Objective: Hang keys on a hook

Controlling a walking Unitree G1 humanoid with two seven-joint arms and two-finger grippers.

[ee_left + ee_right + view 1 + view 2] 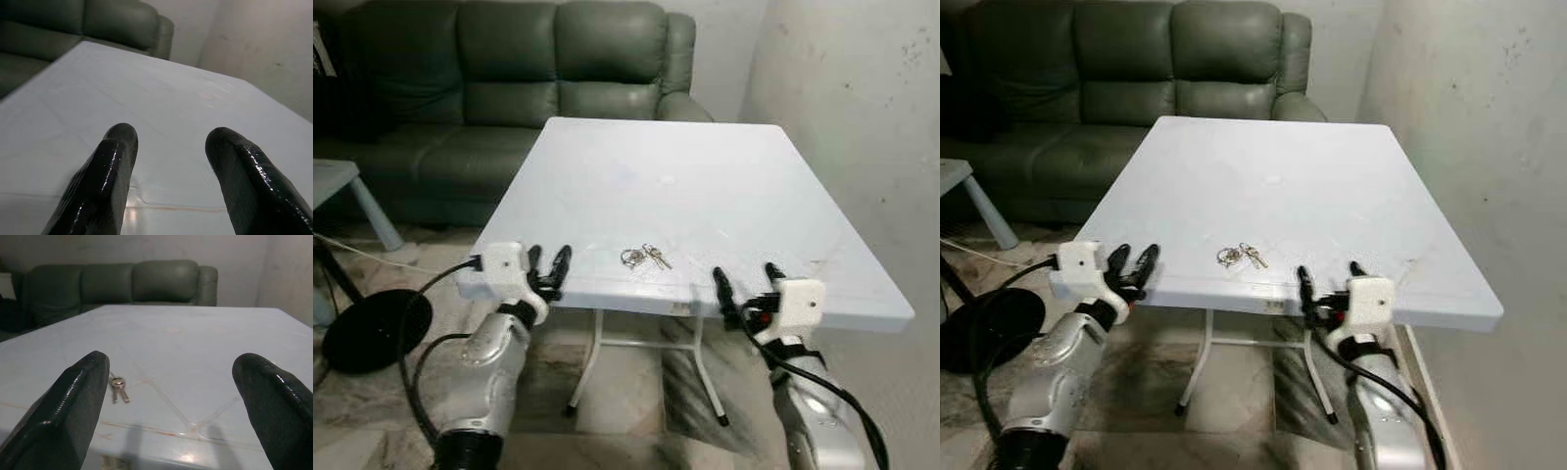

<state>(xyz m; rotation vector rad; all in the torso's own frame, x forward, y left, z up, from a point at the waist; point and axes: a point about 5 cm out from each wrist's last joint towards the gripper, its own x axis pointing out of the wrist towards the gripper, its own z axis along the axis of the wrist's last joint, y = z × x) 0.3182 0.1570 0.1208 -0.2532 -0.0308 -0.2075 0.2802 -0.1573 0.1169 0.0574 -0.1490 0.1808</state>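
**Mia:** Where are the keys (646,258)?

**Tom:** They lie flat on the white table (705,186), close to its near edge, at about 6 o'clock from the middle of the top. There is a ring with two small keys fanned out from it. Nothing touches them.

**Mia:** And the robot's hands?

**Tom:** The left gripper (548,266) sits at the table's near edge, at about 9 o'clock from the keys. Its two black fingers (105,171) are a little way apart and hold nothing. The right gripper (747,281) is at the same edge, at about 4 o'clock from the keys. Its fingers (78,396) are spread wide, and they are empty too.

**Mia:** What is behind the table?

**Tom:** A dark green sofa (509,78) stands at 12 o'clock, past the far edge. A pale wall (862,127) runs along the table's side at 3 o'clock. A round black thing (372,328) sits on the floor at 8 o'clock.
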